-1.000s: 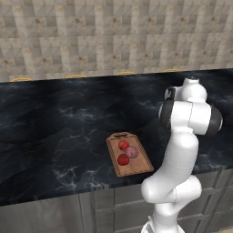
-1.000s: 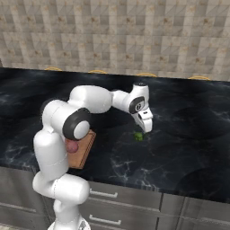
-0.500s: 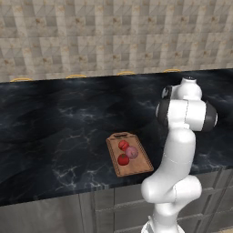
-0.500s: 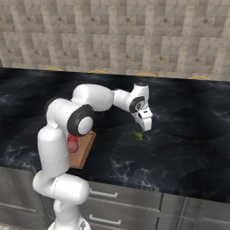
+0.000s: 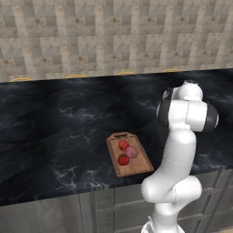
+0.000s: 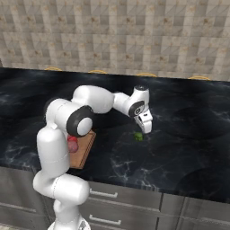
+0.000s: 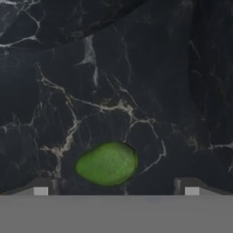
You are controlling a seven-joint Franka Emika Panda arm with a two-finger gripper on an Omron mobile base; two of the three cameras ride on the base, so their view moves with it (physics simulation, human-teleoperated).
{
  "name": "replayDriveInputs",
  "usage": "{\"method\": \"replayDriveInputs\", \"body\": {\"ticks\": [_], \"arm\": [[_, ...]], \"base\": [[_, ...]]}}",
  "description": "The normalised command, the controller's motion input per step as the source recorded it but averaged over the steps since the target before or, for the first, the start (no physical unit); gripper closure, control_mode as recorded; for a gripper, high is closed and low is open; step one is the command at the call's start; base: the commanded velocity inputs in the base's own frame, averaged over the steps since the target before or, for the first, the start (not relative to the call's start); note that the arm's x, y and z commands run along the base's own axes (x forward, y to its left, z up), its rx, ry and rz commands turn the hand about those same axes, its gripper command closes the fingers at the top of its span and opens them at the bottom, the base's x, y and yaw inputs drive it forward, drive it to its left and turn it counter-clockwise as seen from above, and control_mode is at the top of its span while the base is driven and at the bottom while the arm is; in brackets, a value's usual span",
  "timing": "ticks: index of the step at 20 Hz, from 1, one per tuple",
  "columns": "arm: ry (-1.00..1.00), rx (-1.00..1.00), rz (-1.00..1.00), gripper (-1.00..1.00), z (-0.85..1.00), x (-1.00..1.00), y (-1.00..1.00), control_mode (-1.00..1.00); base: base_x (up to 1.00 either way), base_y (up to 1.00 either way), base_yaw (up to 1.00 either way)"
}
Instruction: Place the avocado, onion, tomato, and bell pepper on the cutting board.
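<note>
Near counter edge: cutting board, flat brown wood, rectangular with rounded corners, dark handle slot at its far short end. In the right base view the arm's shoulder covers most of the board. On it sit three round items close together: a glossy red ball nearest, a pale pink-purple onion just beside it, smooth and a bit bigger, and a second red ball behind. Which red one is tomato and which is pepper, cannot tell.

Below the counter front: grey cabinet drawers with slim bar handles.

Farther out on the counter, well apart from the board: avocado, small, smooth green, egg-shaped lump lying on its side on the bare stone. In the hand view the avocado lies between the two fingertips, nearer the one at left in that view, touching neither.

Claw hangs right above the avocado, pointing down, jaws spread wide, gripping nothing. Claw tips are small, grey and blocky.

Counter is polished black marble with pale, thin veins. Behind it, wall of beige-grey mottled stone tiles, matte.
</note>
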Motion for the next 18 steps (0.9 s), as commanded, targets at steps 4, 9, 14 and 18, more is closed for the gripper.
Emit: {"method": "replayDriveInputs", "body": {"ticks": [4, 9, 14, 18], "arm": [[0.0, -0.03, 0.0, -1.0, -0.3, 0.07, 0.0, -1.0], [0.0, -0.04, 0.0, -1.0, -0.37, 0.13, 0.0, -1.0], [0.0, 0.0, 0.01, -1.0, -0.32, 0.2, 0.0, -1.0], [0.0, 0.0, 0.03, -1.0, -0.32, 0.28, 0.0, -1.0]], "base": [[0.0, 0.0, 0.0], [0.0, 0.0, 0.0], [0.0, 0.0, 0.0], [0.0, 0.0, 0.0]]}}
